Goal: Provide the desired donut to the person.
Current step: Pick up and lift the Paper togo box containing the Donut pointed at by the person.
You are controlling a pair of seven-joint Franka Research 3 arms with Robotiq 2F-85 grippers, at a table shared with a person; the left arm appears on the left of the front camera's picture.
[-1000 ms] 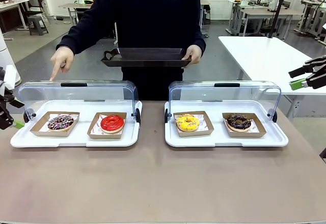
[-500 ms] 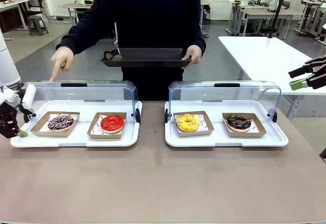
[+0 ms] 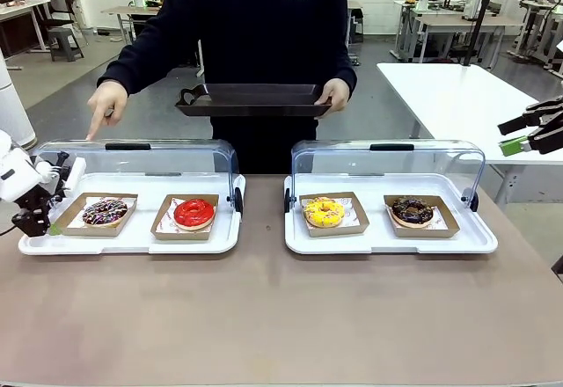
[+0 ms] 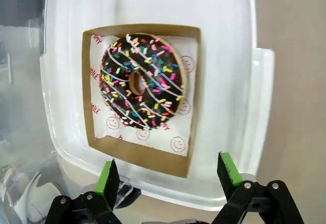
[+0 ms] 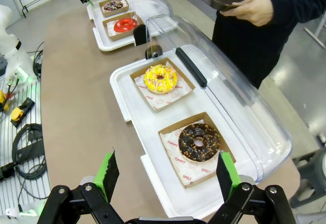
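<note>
**Left hand (image 3: 44, 220) poised at the sprinkled donut (image 3: 105, 212), fingers apart and empty**

The step in hand looks like the approach for the pick. Across the brown worktop (image 3: 281, 317) stands the person (image 3: 255, 26), holding a dark serving tray (image 3: 251, 98). Their pointing hand (image 3: 106, 105) aims a finger down above the left end of the left white tray (image 3: 132, 244). I take that as the choice.

That white tray sits by the worktop's far left corner. Its clear cover (image 3: 141, 154) is swung back to the far side, so the way in from the front and from the left end is free. The left hand hangs low at the tray's left end, just beside the brown card box (image 3: 92, 230) that holds the donut. In its wrist view the box's near wall lies between the two green-padded fingers and just ahead of them. The right hand (image 3: 512, 136) is held off beyond the worktop's right edge, fingers apart too, with nothing in it.

The next move, as I judge it, is to ease forward and down and pinch the box wall rather than the icing. The box should then be lifted level and carried across to the serving tray. The white tray's raised rim is close to the fingers and could catch them.

The donut lies flat in the middle of its box on printed paper. It is a ring in dark chocolate icing, crossed by thin white lines and dotted with many-coloured sprinkles. It looks soft and easy to mark.
</note>
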